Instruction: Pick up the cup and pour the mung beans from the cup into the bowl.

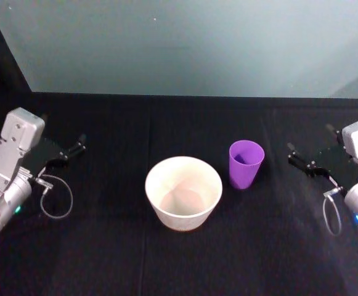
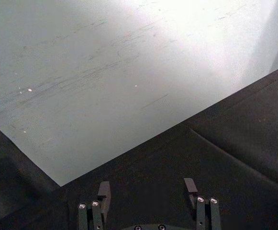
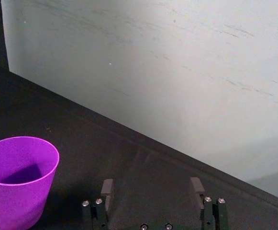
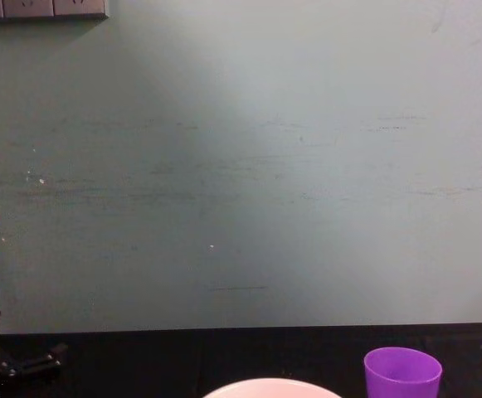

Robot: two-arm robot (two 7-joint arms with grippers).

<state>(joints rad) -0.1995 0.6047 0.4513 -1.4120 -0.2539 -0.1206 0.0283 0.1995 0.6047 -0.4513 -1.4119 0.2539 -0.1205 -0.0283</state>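
Nearest the head camera stands the bowl (image 1: 211, 203), upright on the black table (image 1: 105, 253) at about the middle of the scene; its wide pale rim rings a smooth pinkish-white inside. Just to its right and a little farther back stands the cup (image 1: 246, 165), upright with its mouth up, near the bowl but apart from it; its inside shows purple wall and a dark shadow (what lies at the bottom cannot be told).

On the far left, the left gripper (image 2: 147, 189) hangs low over the cloth, well apart from the bowl, its arm bent in from the table's edge with a loop of cable (image 1: 56, 200) at the wrist; its jaws stand wide, with only cloth between them. On the far right, the right gripper (image 3: 151, 187) sits low in the same way, to the right of the cup and apart from it; its jaws are spread wide too, gripping nothing; both point toward the pale wall (image 1: 179, 43) behind the table.
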